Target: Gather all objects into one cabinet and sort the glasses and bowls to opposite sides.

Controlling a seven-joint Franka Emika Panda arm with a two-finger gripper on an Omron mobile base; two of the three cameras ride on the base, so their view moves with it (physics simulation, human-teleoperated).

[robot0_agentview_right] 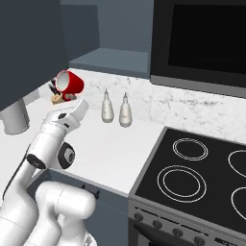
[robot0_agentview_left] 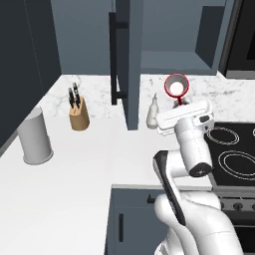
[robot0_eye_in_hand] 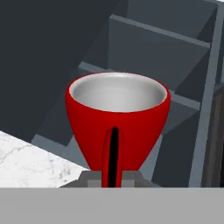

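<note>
Gripper (robot0_eye_in_hand: 113, 178) closed on the handle of the red mug (robot0_eye_in_hand: 117, 122), the two dark finger tips pinching the handle loop from either side, as the hand view shows. Seen from the left base view, the mug (robot0_agentview_left: 176, 86) is carried in the air above the white marble counter (robot0_agentview_left: 74, 164), tipped so that its pale inside faces back toward the camera; from the right base view it (robot0_agentview_right: 70, 83) lies on its side at the end of the white arm, mouth to the left. The relation on which the coming move appears to turn is that between mug and open cabinet (robot0_agentview_left: 169, 45): the cabinet's floor and inner shelf (robot0_eye_in_hand: 153, 30) lie above and beyond the mug, on the far side, with the open door (robot0_agentview_left: 127, 60) standing edge-on just to the left of the mug. The mug's long axis, from base to mouth, runs roughly level rather than upright. To stand on the cabinet floor it would probably have to be raised, carried farther in and turned mouth up. A white bottle (robot0_agentview_left: 152, 113) stands on the counter just below and to the left of the mug, close to the door's lower edge; a knife block (robot0_agentview_left: 78, 112) and a grey canister (robot0_agentview_left: 35, 137) stand well apart on the left.
</note>
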